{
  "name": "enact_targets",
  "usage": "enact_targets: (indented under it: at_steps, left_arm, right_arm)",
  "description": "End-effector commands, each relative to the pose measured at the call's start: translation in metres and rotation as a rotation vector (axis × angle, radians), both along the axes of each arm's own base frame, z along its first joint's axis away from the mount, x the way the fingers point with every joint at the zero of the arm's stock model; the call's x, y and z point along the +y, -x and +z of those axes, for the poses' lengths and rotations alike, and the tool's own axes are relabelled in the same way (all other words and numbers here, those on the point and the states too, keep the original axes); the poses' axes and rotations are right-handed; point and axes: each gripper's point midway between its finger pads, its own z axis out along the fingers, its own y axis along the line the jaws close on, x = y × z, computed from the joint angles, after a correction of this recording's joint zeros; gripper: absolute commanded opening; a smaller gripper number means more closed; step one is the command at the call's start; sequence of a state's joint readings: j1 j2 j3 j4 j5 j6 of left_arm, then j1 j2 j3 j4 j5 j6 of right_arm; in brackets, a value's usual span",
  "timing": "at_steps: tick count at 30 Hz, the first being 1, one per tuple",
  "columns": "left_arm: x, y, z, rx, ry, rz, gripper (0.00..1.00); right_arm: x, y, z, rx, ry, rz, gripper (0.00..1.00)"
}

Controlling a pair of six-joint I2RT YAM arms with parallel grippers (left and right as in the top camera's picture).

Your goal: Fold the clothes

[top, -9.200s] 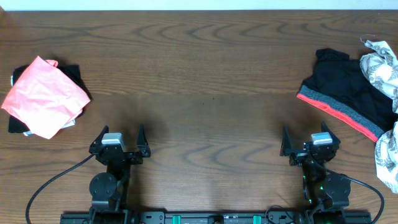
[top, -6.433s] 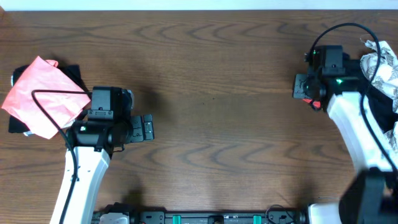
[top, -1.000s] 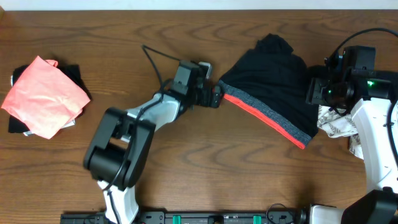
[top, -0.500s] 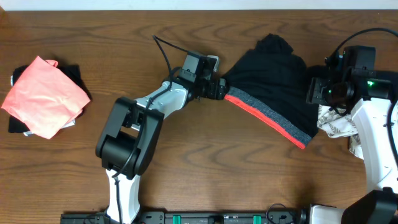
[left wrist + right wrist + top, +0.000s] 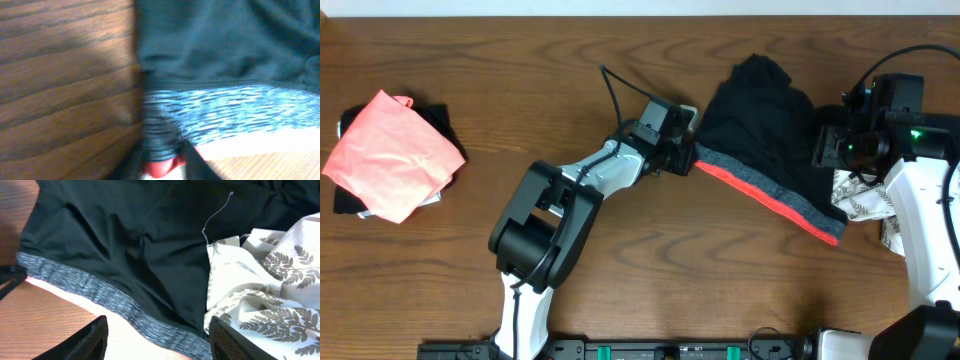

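The black leggings (image 5: 760,115) lie bunched at the back right of the table, their grey waistband (image 5: 770,197) edged coral-red and running diagonally. My left gripper (image 5: 688,157) is at the waistband's left corner. In the left wrist view, my left gripper (image 5: 162,167) is closing on that corner of the waistband (image 5: 215,117). Over the leggings' right side my right gripper (image 5: 823,150) hangs open; in the right wrist view, my right gripper (image 5: 157,345) has its fingers partly spread above the waistband (image 5: 95,287). A white leaf-print cloth (image 5: 270,290) lies against the leggings. A coral-pink cloth (image 5: 390,155) sits far left.
The coral-pink cloth rests on a dark garment (image 5: 438,118) near the table's left edge. The leaf-print cloth (image 5: 860,197) spreads toward the right edge under my right arm. A black cable (image 5: 616,85) loops off the left arm.
My left gripper slid right onto the waistband's left corner and is closing on it. The waistband shifted to the left. The right arm moved too.
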State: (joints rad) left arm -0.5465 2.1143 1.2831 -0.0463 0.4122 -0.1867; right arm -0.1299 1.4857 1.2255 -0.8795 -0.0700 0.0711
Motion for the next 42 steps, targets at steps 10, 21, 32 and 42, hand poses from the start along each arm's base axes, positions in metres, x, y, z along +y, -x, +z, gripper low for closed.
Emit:
enact_targets:
  at_steps: [10,21,32,42]
  left_arm:
    - [0.047,-0.02,-0.015,0.02,-0.049,0.105,0.06]
    - [0.198,-0.119,0.056,-0.245,-0.199,0.578,0.06]
    - [0.208,-0.126,0.114,-0.128,0.095,0.555,0.64]
    - [0.119,0.01,0.114,0.196,-0.057,0.264,0.71]
  right_arm:
    - [0.001,0.001,0.0,0.003,0.012,0.008,0.63]
    - [0.001,0.0,0.0,0.003,0.012,0.007,0.63]
    - [0.001,0.001,0.0,0.005,0.012,0.008,0.64]
    - [0.001,0.001,0.0,0.006,0.011,0.008,0.64]
